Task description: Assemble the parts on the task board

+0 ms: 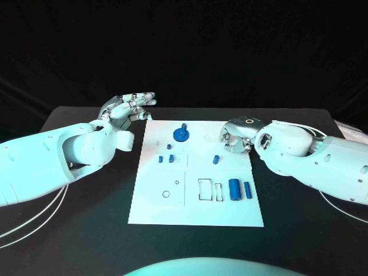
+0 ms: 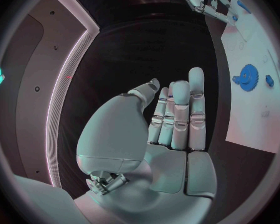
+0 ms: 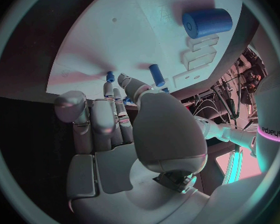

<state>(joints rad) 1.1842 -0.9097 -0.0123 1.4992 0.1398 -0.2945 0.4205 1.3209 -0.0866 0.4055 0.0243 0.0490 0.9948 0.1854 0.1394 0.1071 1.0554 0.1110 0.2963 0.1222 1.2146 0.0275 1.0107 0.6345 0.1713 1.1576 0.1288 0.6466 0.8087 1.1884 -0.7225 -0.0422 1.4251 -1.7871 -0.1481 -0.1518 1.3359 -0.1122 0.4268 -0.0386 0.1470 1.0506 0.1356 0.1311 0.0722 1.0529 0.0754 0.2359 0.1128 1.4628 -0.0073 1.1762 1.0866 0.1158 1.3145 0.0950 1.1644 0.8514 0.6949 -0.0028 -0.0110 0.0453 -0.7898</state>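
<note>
Lying mid-desk (image 1: pixel 84 230), the task board (image 1: pixel 194 172) carries blue parts (image 1: pixel 240 189) and a gear (image 1: pixel 180 135). The left hand (image 1: pixel 127 109) hovers beside its far corner, fingers (image 2: pixel 180 109) released and empty. The right hand (image 1: pixel 236 139) hangs over the board's far right edge, fingers loosely curled, grasping nothing.

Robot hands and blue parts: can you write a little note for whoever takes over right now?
Left hand: open, holding nothing, beside the board's far left corner.
Right hand: over the board's far right edge, fingers curled, nothing seen in it.
Gear sits at the far end; small pegs mid-board; two cylinders lie loose near the right edge.
Slots look unfilled, so most assembly is left.
</note>
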